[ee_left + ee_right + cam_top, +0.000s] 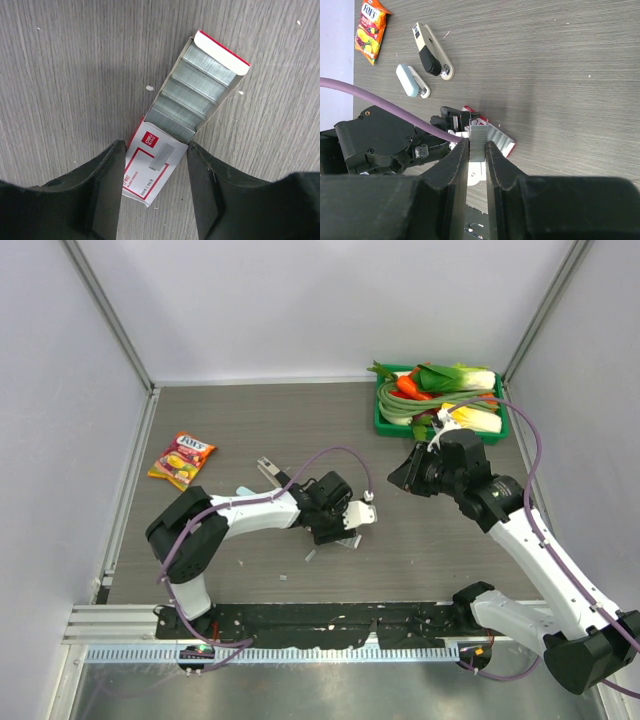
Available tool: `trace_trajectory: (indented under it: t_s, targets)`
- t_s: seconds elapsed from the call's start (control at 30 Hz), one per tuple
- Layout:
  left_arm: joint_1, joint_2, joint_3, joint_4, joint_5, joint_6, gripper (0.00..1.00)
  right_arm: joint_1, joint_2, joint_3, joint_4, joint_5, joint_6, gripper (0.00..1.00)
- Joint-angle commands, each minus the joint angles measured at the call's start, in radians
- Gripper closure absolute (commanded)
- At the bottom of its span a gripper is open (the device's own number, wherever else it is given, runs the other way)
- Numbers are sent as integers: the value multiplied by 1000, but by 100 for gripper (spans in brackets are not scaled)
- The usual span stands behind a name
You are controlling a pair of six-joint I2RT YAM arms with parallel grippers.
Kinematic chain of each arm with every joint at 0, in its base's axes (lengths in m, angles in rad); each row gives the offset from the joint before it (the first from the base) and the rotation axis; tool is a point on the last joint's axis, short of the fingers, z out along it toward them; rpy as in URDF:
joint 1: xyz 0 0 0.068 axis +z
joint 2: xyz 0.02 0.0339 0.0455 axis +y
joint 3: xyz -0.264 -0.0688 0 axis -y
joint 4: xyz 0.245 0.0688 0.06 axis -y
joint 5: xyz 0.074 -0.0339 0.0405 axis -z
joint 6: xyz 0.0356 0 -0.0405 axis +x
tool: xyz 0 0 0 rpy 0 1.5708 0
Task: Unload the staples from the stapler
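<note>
Locate small oblong pale-blue-and-white stapler (412, 81) at upper left of right wrist view: long axis upper left to lower right, blue rounded end toward upper left. Note right gripper (478, 150) pinching silvery staples (479, 132); left gripper (156, 147) clamping red-and-white cardboard box (150, 170).

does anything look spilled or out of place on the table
The staple box in the left gripper's jaws has its tray slid out, staple strips exposed, and small pale flecks lie scattered on the table beside it.
</note>
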Motion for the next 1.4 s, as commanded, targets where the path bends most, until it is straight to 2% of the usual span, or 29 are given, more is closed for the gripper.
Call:
trace_trajectory:
  t_s: [0.0,0.2,0.43,0.8,1.0,1.17,1.37]
  targets:
    - [9,-21,-27,-72,-19,-11,48,-4,-13,6,38,-11,-12,99]
    - [9,-43,-47,-105,-59,-50,50,-6,-15,-8,39,-14,-12,99]
    - [9,-89,-79,-127,-76,-175,51,-6,-7,-34,56,-17,-12,99]
    - [9,-115,-89,-133,-127,-286,52,-4,31,-102,82,-26,-40,99]
    - [9,-126,-81,-136,-139,-331,44,-4,45,-155,90,-17,-49,99]
    - [9,-130,-64,-153,-99,-341,34,-4,62,-178,90,-11,-55,99]
    - [15,-156,-41,-159,-122,-309,22,14,128,-220,121,-5,-55,99]
